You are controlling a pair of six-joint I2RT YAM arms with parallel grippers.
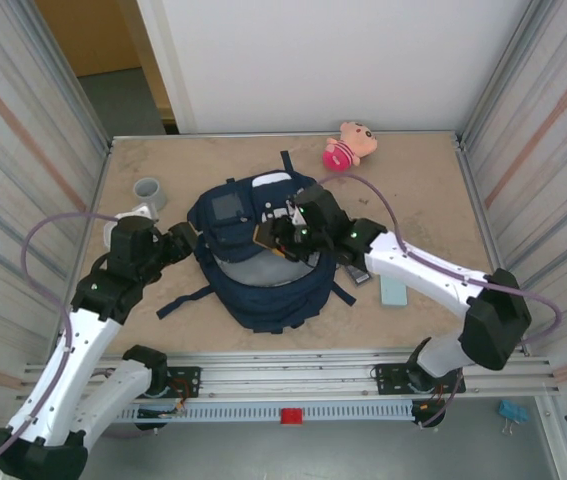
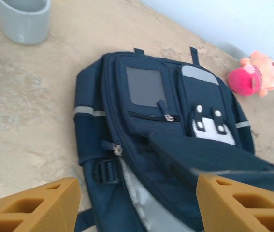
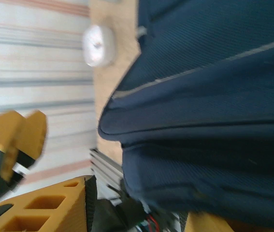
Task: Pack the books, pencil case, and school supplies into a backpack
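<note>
Your right tool hangs over the backpack mid-frame, jaws parted, nothing clearly held. Left tool gapes empty at the bag's left edge. A light-blue block lies on the bench, lower right. Packing looks nearly done, so close the bag's front flap.

1. You are working in a robot test cell, not a home or a shop: a left arm and a right arm are bolted to an aluminium rail along the near edge of a table.
2. Ribbed panels in metal framing wall you in on both sides, with a plain white board behind.
3. Lilac cables loop loosely off the arms.
4. On the bare tan tabletop lie a backpack and unrelated oddments: a grey cup and a pink plush toy.
</note>
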